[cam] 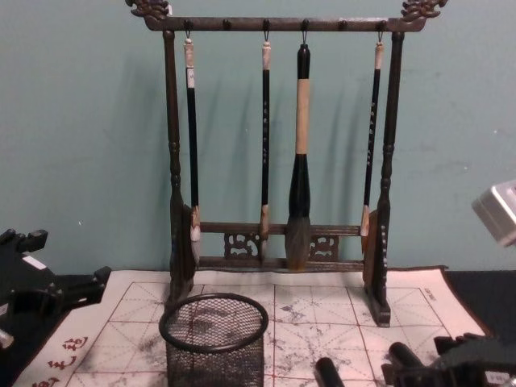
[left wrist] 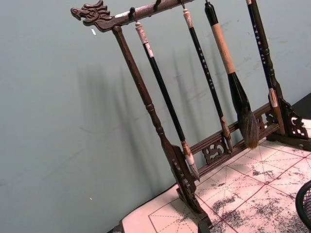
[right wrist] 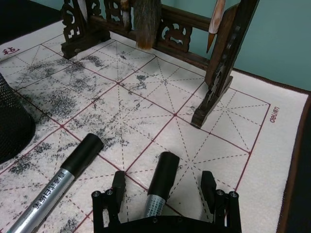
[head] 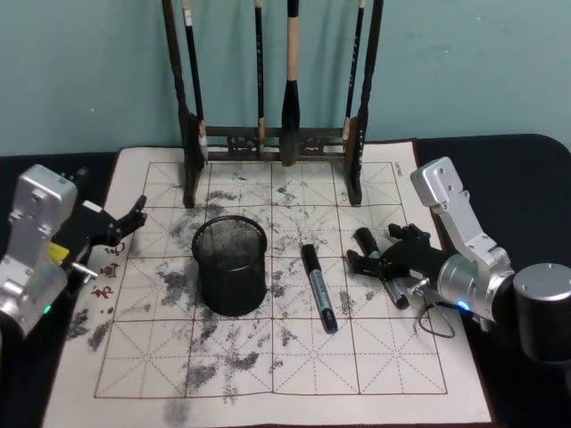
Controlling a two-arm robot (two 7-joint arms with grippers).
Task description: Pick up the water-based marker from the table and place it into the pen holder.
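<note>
Dim, even light, soft brush rack [cam: 169, 161] shadows across the wall [cam: 81, 121]

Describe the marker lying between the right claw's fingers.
The marker is a pen with a black cap and a grey barrel carrying small print. It lies flat on the mat, cap toward the brush rack. The right claw straddles it, open, a finger on each side with gaps showing. A second marker lies alongside, apart.

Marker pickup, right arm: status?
Right gripper open, straddling the marker on the mat, not yet gripped. Left gripper parked by the mat's left edge. Second marker lies between the pen holder and it.
</note>
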